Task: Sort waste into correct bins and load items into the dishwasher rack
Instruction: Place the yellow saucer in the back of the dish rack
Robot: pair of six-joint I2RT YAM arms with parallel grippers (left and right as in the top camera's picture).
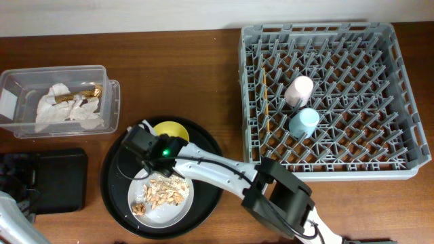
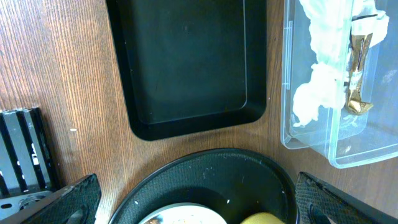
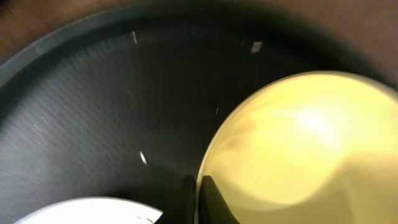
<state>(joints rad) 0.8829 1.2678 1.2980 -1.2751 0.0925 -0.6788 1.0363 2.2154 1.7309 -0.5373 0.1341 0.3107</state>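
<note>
My right gripper (image 1: 154,131) is shut on the rim of the small yellow bowl (image 1: 173,130) at the back of the round black serving tray (image 1: 115,177). The right wrist view shows its fingers (image 3: 198,186) pinching the bowl's edge (image 3: 298,143). Beige food scraps (image 1: 165,190) lie on the white plate (image 1: 182,209) in the same tray. My left gripper (image 2: 199,202) is open and empty above the small black tray. White napkins (image 1: 64,108) and a gold-brown wrapper (image 1: 81,93) lie in the clear tub (image 1: 110,95). The small black tray (image 1: 61,179) is empty.
The grey dishwasher rack (image 1: 247,102) at the right holds the pink cup (image 1: 299,89), the blue cup (image 1: 304,122) and wooden chopsticks (image 1: 266,102) near its left side. The left arm sits at the table's lower left corner.
</note>
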